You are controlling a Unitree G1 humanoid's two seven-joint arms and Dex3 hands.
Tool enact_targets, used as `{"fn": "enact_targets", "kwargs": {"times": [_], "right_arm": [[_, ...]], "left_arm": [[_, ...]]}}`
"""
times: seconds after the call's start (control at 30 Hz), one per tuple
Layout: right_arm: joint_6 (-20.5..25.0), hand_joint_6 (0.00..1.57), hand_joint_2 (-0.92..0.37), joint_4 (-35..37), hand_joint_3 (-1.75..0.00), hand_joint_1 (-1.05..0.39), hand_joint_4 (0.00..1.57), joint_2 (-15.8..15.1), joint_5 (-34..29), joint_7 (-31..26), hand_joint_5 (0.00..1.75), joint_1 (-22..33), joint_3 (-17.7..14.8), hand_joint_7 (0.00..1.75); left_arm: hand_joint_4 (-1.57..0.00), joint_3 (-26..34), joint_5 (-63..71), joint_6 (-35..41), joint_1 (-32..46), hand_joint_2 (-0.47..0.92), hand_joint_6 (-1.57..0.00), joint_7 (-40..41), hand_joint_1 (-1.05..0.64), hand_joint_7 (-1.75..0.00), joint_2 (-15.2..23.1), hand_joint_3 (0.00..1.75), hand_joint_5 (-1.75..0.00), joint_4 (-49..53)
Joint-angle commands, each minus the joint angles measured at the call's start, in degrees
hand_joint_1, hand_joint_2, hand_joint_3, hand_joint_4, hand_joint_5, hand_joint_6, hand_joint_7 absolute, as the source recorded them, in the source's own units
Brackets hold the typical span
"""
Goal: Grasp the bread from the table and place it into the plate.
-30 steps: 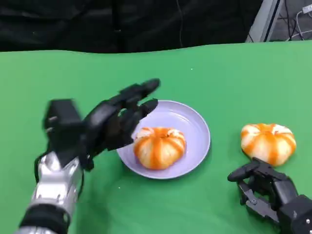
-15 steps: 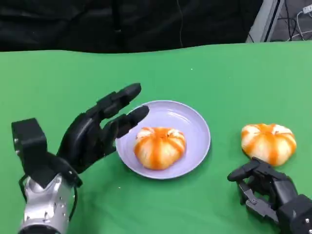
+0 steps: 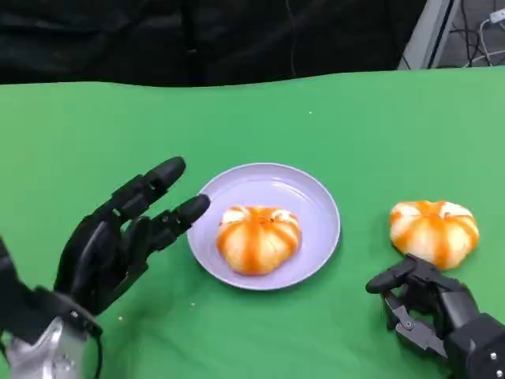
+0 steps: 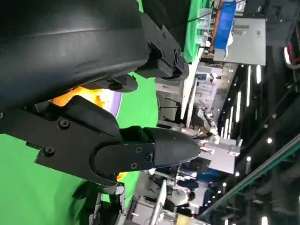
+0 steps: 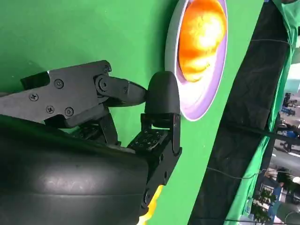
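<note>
An orange-and-white striped bread (image 3: 258,238) lies in the lilac plate (image 3: 316,193) at the middle of the green table; it also shows in the right wrist view as bread (image 5: 201,35) in the plate (image 5: 204,102). A second, similar bread (image 3: 435,230) sits on the cloth to the plate's right. My left hand (image 3: 118,237) hovers left of the plate, fingers spread, holding nothing. My right hand (image 3: 438,312) rests low just in front of the second bread, fingers closed and empty.
The green cloth (image 3: 355,126) runs to a dark backdrop at the far edge. A metal frame and cables (image 3: 442,31) stand beyond the back right corner. Bare cloth lies behind and in front of the plate.
My left hand has drawn back from over the plate's left rim toward the lower left, fingers still spread. The bread stays in the plate. The right hand has barely moved.
</note>
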Motion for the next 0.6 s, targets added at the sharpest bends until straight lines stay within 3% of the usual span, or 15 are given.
{"fn": "enact_targets", "kwargs": {"times": [0.03, 0.6], "right_arm": [[1.13, 0.76, -0.92, 1.1, -0.49, -0.14, 0.7, -0.6, 0.37, 0.74, 1.72, 0.87, -0.22, 1.18], [1.15, 0.76, -0.92, 1.06, -0.5, -0.13, 0.7, -0.88, 1.79, 2.68, 1.73, 1.21, -0.88, 1.18]], "left_arm": [[-0.53, 2.15, -0.92, -0.41, 3.34, 0.92, -0.44, -1.82, -0.76, -0.02, 2.33, 0.49, -0.03, -0.19], [-0.58, 6.63, -1.77, -0.63, 6.54, 0.92, -0.47, -4.34, -0.65, -0.01, 3.69, 0.41, -0.02, 3.05]]}}
